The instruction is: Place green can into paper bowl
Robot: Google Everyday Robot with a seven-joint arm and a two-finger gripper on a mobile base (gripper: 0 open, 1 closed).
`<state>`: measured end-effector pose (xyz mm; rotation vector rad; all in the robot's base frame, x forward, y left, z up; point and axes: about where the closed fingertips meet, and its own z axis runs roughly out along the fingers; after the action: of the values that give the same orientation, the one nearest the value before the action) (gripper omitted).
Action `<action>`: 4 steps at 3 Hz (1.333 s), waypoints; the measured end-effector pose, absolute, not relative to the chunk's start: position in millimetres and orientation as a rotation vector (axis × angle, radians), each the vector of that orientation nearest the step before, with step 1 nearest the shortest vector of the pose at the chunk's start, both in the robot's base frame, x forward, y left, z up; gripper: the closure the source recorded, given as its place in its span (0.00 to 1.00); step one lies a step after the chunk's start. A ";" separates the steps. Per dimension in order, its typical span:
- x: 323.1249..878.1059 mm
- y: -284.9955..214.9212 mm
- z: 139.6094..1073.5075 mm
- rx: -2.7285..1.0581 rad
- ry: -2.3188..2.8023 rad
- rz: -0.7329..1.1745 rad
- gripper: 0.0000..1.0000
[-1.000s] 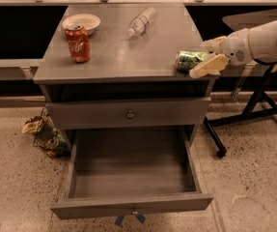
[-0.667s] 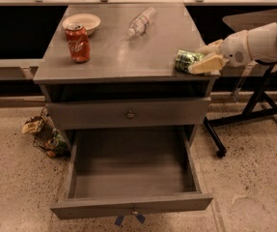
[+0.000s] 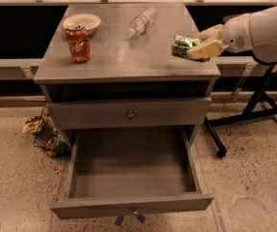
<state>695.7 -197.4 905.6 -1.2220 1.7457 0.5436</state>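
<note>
The green can (image 3: pixel 182 46) lies on its side in my gripper (image 3: pixel 201 44), held a little above the right part of the grey cabinet top (image 3: pixel 118 57). The gripper's cream fingers are shut on the can, and the white arm reaches in from the right. The paper bowl (image 3: pixel 82 22) sits at the back left of the top, cream-white and shallow, far to the left of the gripper. A red cola can (image 3: pixel 78 43) stands upright just in front of the bowl.
A clear plastic bottle (image 3: pixel 142 21) lies on its side at the back middle of the top. The cabinet's lower drawer (image 3: pixel 131 178) is pulled open below. A wire basket of litter (image 3: pixel 45 134) sits on the floor at left. A black stand (image 3: pixel 254 105) is at right.
The gripper has lifted the green can off the cabinet top and carried it slightly up and to the left.
</note>
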 end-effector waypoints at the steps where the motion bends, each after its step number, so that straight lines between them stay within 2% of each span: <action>1: 707.3 -186.3 963.0 -1.203 1.725 0.470 1.00; 2: 733.7 -169.1 989.8 -1.144 1.799 0.409 1.00; 4: 803.4 -79.0 989.2 -0.961 1.920 0.463 1.00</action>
<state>803.4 -79.0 989.2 -0.9607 1.9202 0.4629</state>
